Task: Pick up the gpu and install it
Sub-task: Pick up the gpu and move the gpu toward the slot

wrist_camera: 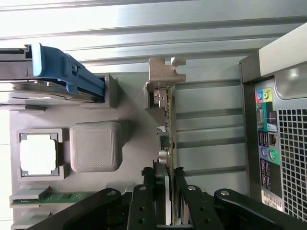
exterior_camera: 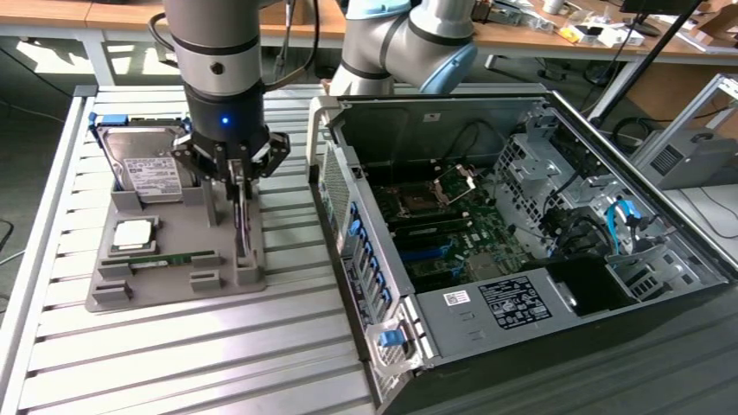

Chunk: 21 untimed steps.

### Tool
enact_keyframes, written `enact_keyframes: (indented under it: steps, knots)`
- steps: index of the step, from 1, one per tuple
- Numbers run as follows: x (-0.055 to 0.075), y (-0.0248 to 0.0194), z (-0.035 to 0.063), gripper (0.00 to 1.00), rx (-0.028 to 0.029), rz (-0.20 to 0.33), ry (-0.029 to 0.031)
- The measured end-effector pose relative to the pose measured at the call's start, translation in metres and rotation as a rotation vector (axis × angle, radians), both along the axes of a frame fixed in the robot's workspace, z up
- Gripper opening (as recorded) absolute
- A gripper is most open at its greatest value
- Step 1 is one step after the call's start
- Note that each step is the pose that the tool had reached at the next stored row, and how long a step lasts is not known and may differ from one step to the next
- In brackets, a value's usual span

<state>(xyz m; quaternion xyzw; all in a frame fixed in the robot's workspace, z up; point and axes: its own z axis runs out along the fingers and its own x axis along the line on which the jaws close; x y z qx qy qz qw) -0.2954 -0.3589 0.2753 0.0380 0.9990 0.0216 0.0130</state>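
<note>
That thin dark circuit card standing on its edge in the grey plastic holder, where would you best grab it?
Probably its long top edge, coming straight down and pinching the two flat faces. The thin dark circuit card stands upright in the grey plastic holder, so only that edge is free; its silvery end bracket looks too hooked.
</note>
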Motion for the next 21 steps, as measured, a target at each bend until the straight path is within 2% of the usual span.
enact_keyframes:
  steps: [21]
  knots:
    - [0.0, 0.0, 0.0141, 0.27, 0.0005, 0.0, -0.0001]
